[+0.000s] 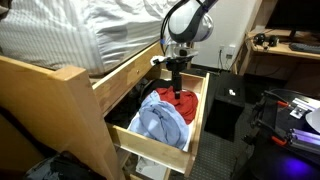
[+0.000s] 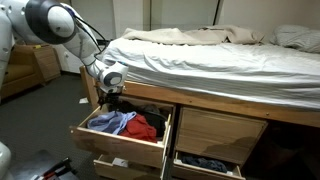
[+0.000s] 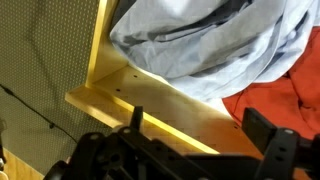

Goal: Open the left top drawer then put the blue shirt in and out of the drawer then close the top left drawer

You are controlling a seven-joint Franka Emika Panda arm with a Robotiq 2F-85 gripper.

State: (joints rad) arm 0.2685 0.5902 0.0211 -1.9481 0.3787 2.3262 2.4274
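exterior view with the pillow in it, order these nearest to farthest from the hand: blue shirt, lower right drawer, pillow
From the hand:
1. blue shirt, just below, in the left top drawer
2. lower right drawer, down to the side
3. pillow, far top right

So the left top drawer (image 1: 152, 146) is pulled partway out from under the bed (image 1: 60, 85). The blue shirt (image 1: 160, 122) sits bunched in the near end, red garment (image 1: 187, 103) behind it, and the gripper (image 1: 177, 88) hangs just over the drawer's edge, pointing down.
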